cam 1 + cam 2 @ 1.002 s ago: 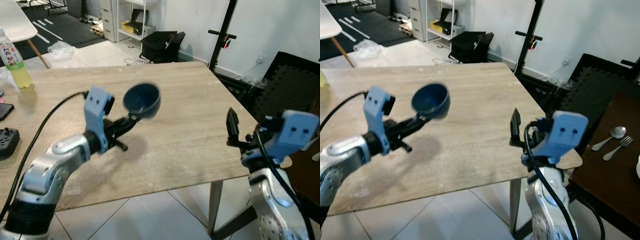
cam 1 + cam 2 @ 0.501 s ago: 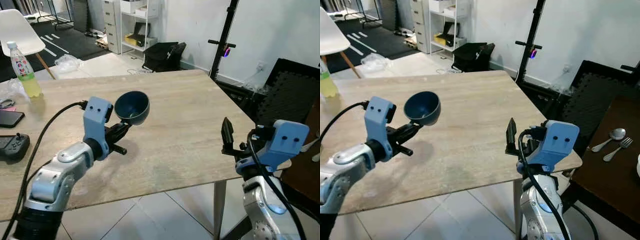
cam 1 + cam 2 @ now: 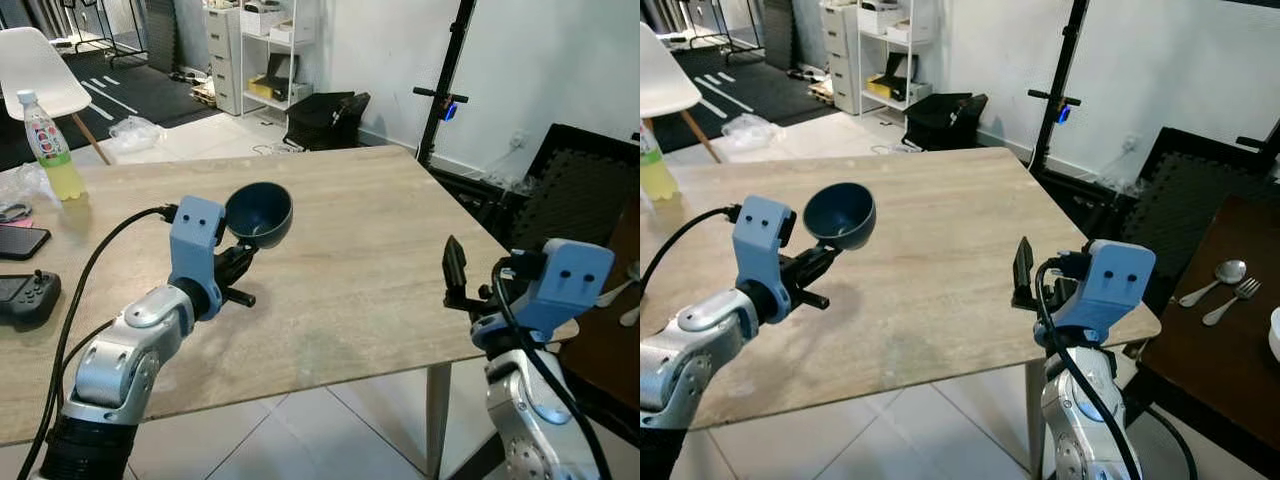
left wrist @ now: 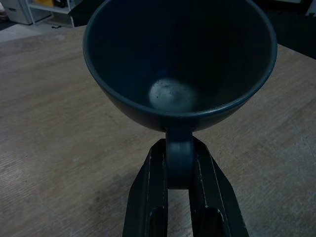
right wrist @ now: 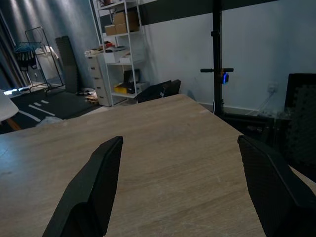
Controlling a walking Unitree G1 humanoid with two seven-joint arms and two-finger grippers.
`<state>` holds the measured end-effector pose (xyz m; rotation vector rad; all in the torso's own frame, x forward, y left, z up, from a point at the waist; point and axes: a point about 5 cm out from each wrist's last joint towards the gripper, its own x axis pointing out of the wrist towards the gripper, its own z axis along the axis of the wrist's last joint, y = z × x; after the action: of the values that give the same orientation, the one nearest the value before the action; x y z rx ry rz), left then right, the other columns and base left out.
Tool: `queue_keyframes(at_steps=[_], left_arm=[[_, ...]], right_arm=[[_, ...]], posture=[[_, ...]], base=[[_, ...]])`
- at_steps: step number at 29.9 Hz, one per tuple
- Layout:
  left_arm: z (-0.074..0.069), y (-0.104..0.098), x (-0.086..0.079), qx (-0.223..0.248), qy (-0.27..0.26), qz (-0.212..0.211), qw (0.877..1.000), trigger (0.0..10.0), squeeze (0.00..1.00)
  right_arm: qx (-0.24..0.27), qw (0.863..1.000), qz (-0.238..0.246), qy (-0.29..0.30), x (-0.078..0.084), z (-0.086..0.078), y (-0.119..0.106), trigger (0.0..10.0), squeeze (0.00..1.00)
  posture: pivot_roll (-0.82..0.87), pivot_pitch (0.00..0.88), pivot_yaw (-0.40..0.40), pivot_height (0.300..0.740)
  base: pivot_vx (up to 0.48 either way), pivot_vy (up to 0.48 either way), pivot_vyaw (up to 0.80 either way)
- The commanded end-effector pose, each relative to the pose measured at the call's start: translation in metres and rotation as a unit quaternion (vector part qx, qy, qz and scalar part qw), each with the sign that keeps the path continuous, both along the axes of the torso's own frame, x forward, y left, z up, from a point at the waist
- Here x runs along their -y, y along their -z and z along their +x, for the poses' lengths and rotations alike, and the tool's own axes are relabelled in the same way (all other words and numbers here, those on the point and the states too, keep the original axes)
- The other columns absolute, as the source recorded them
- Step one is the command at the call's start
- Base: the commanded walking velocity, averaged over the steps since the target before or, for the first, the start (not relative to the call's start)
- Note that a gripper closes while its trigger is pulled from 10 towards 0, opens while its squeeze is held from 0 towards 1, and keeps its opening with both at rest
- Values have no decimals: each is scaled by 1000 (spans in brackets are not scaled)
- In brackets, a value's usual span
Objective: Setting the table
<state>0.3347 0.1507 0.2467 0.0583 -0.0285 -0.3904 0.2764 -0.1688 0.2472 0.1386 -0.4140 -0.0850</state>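
Above the wooden table (image 3: pixel 380 260), held out ahead of the left gripper (image 3: pixel 236 262): a dark blue cup (image 3: pixel 259 213), clear of the tabletop, mouth tipped back toward the wrist. In the left wrist view the two fingers (image 4: pixel 148 197) pinch the cup's small handle (image 4: pixel 178 160) from either side; the bowl of the cup rides beyond the fingertips. Inside looks empty, with a pale worn patch at the bottom.

Right gripper (image 3: pixel 1023 270) hovers near the table's right edge, fingers spread wide, nothing between them.

Well off to the left gripper's outer side, at the left end of the table: a bottle of yellow drink (image 3: pixel 47 146), a phone (image 3: pixel 20 240), a game controller (image 3: pixel 28 296). Off past the right gripper, on a separate dark surface: a spoon (image 3: pixel 1206 280) and a fork (image 3: pixel 1226 298).

Judged stage: carrying the cup toward a place setting, not yet set down.

Risks, as judgement:
- Grip is on the thin handle alone, with the cup's weight out front; the cup could swivel or slip between the fingers on a jolt.
- Lowered at this tilt, it would meet the wood on its side wall and could roll toward the edge.
- Releasing before the base sits flat would tip it.
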Motion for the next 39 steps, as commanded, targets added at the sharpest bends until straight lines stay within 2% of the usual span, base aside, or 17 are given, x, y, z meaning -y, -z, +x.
queue_keyframes(at_steps=[1,39], left_arm=[[1,3,0,0,-2,1,1000,10000,0],[4,7,3,8,-8,2,1000,10000,0]], right_arm=[[0,1000,-5,4,1,0,1,10000,0],[-3,1000,-7,-2,1,1,4,10000,0]], posture=[[-15,29,36,740],[-14,34,33,740]], base=[[0,0,0],[0,0,0]])
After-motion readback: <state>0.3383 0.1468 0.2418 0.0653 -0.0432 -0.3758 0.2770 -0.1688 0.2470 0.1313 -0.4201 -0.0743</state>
